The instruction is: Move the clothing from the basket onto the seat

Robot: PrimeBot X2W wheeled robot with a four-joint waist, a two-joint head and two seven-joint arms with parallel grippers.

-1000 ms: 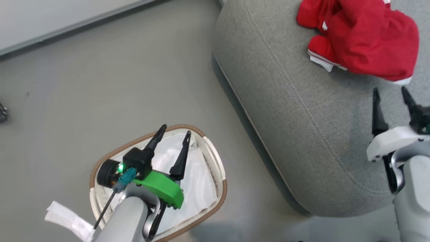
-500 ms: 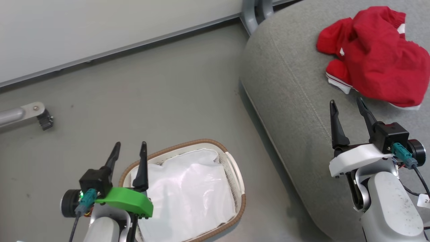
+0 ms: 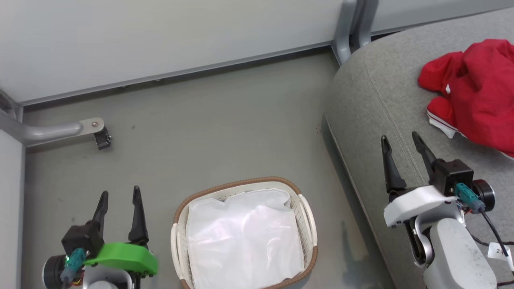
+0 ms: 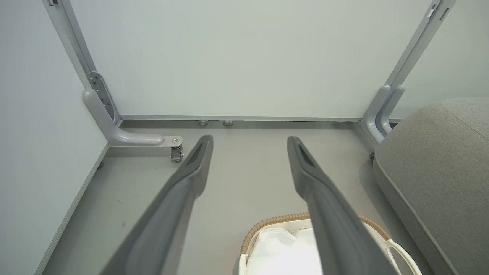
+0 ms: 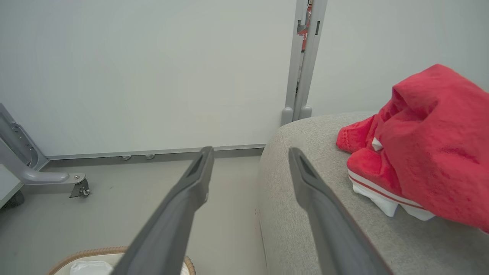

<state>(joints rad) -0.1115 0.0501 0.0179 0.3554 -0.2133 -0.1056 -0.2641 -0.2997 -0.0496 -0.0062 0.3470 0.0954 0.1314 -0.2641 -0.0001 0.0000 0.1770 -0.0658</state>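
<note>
**Clothing [image 3: 478,92] lies on the seat [image 3: 377,132]**

I see the red bundle ahead and to the right of my right gripper [image 3: 400,137], clear of its tips. That gripper hovers over the seat, fingers spread, holding nothing. My left gripper [image 3: 120,191], likewise spread and empty, hangs just left of the basket [image 3: 241,182].
</note>
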